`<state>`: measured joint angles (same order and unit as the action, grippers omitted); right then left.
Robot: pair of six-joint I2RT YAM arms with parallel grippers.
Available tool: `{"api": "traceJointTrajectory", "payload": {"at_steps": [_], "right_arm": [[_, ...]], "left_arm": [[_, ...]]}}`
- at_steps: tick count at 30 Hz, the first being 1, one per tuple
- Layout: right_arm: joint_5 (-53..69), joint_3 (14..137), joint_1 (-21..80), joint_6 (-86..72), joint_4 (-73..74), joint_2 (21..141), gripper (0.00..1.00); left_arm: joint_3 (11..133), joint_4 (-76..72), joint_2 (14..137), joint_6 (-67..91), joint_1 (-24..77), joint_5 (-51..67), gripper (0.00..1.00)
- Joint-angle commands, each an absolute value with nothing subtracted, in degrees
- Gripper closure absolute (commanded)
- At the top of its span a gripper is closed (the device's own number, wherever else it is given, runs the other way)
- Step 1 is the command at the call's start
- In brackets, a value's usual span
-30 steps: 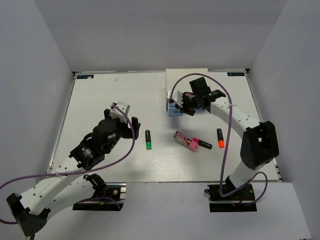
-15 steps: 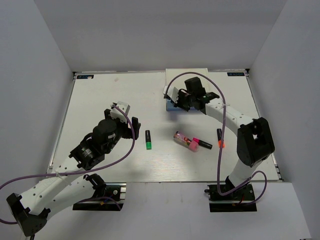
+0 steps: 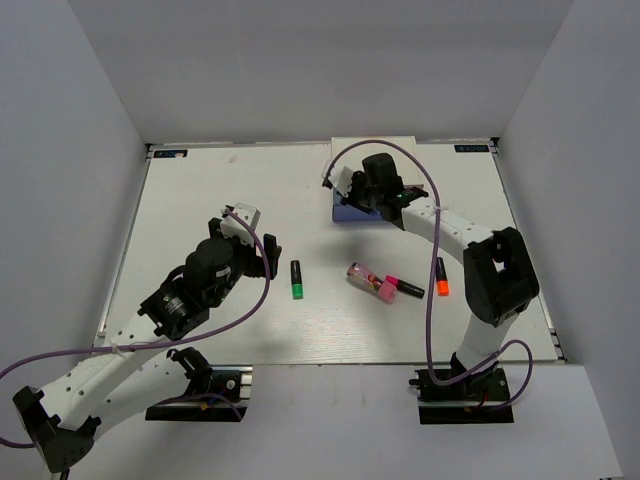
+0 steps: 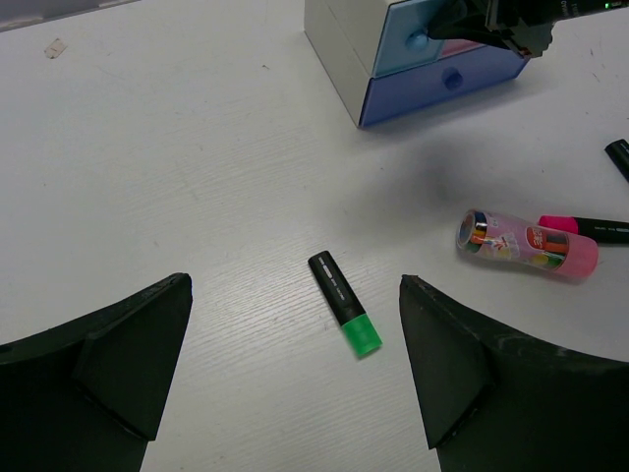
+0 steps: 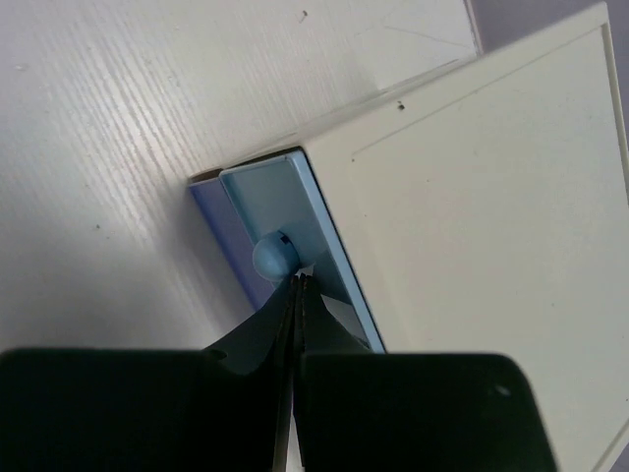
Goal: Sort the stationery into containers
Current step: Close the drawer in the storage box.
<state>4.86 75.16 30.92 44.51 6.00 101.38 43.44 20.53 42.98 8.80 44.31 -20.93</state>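
My left gripper [image 4: 293, 285] is open and empty, above a black marker with a green cap [image 4: 344, 302] [image 3: 296, 281]. A pink-and-clear tube [image 3: 365, 278] [image 4: 526, 244], a pink-capped marker [image 3: 405, 289] and an orange-capped marker [image 3: 440, 277] lie right of it. My right gripper [image 5: 298, 278] [image 3: 360, 192] is shut, its tips against the round knob [image 5: 275, 258] of the light blue drawer [image 5: 285, 221] of the white cabinet [image 3: 372, 150]. The violet-blue drawer [image 4: 442, 84] sticks out a little below. No lavender-grey roll shows.
The cabinet [image 5: 472, 197] stands at the table's far edge, against the back wall. Grey walls close in the left, right and far sides. My right arm reaches over the table above the pink and orange markers.
My right gripper has moved away from me toward the cabinet, and the light blue drawer has slid in with it. The left arm and the loose stationery have not moved.
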Motion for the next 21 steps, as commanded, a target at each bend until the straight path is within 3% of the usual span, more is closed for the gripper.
{"api": "traceJointTrajectory", "payload": {"at_steps": [1,11,17,19,21], "right_arm": [[1.15,75.85,31.2,43.59,0.7,102.3,1.0],[2.54,74.45,31.11,43.77,-0.09,101.69,1.0],[9.4,68.39,31.2,42.37,5.01,92.39,0.99],[10.02,66.11,31.03,41.48,5.1,88.25,0.87],[10.02,63.83,30.93,39.73,4.49,84.75,0.68]], "left_arm": [[42.8,19.78,42.28,8.35,43.95,-20.39,0.03],[42.8,19.78,42.8,8.35,43.95,-20.39,0.03],[42.8,19.78,42.8,8.35,43.95,-19.86,0.03],[42.8,19.78,42.8,8.35,43.95,-19.34,0.03],[42.8,19.25,42.8,8.35,43.95,-19.34,0.03]]}}
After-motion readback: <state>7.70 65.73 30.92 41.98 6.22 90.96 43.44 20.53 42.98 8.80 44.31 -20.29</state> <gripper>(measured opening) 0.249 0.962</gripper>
